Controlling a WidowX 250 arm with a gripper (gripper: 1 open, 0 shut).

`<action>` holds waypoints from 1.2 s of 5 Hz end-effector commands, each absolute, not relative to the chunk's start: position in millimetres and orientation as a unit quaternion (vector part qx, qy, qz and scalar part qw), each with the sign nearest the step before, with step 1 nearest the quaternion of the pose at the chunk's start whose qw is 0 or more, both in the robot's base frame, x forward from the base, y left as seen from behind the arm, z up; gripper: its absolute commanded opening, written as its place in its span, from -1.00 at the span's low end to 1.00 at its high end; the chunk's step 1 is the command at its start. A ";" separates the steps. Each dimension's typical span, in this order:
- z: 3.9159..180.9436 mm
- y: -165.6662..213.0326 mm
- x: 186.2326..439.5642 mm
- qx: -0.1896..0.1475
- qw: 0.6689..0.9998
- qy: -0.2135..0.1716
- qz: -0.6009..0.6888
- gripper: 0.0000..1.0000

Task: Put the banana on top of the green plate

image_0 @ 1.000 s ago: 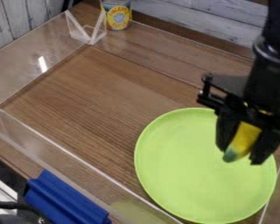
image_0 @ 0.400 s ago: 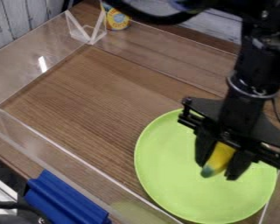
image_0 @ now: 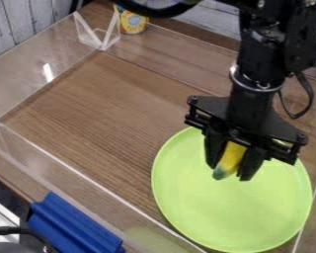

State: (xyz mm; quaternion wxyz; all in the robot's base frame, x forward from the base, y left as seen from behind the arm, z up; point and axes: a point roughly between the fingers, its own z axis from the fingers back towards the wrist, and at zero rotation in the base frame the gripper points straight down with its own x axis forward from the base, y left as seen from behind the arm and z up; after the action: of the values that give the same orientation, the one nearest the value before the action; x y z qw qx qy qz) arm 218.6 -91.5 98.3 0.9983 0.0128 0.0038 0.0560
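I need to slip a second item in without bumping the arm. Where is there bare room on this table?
The wide wooden table left of the green plate is bare, bordered by the clear walls. The yellow container sits in the far corner, a blue object at the near edge. It is crowded over the plate, where the gripper holds the banana.

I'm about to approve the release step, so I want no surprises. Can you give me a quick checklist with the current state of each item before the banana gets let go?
1. Banana held in the gripper: ok, fingers are shut on it.
2. Gripper over the green plate: ok, above its middle.
3. Gripper pointing down: ok.
4. Plate surface free of other objects: ok.
5. Banana's lower tip touching the plate: cannot tell from this view.
6. Yellow container away from the drop spot: ok, at the far edge.
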 end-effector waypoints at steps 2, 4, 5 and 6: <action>103.6 -83.0 219.1 0.007 0.998 -0.011 0.057 1.00; 103.0 -74.6 229.1 -0.001 0.998 -0.021 0.052 1.00; 103.6 -72.9 233.6 -0.004 0.998 -0.025 0.052 1.00; 103.5 -72.2 236.8 -0.006 0.998 -0.027 0.052 1.00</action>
State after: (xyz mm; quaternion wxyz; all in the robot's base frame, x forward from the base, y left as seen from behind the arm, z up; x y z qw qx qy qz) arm 227.9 -71.1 93.1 0.9989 0.0016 -0.0055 0.0473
